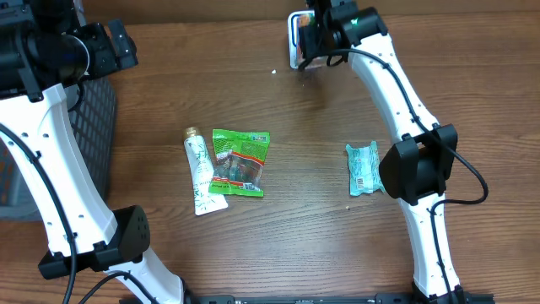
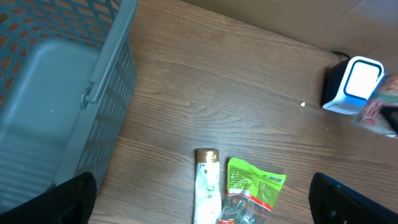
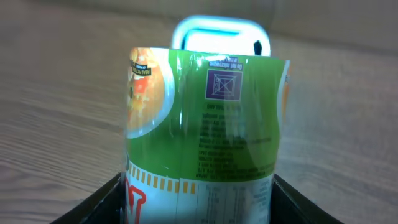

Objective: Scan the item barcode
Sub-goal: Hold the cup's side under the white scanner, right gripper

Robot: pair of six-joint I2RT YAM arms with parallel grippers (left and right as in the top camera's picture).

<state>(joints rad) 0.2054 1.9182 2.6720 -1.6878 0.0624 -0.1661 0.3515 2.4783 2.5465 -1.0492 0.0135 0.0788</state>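
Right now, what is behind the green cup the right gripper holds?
The white scanner; only its rounded top shows above the green cup. Its lower body and base are covered.

A dark brown wood-grain desk (image 1: 321, 245) fills the view, evenly lit, with a faint sheen. A grey plastic lattice basket (image 1: 94, 127) stands at its left side.

The left arm (image 1: 51, 169) and right arm (image 1: 396, 93) match: glossy white link shells, bulky black joint housings (image 1: 419, 165), thin black cables (image 1: 483, 181) looping outside. A small green light (image 1: 363, 15) glows near the right wrist. The fingers (image 2: 71, 198) are matte black.
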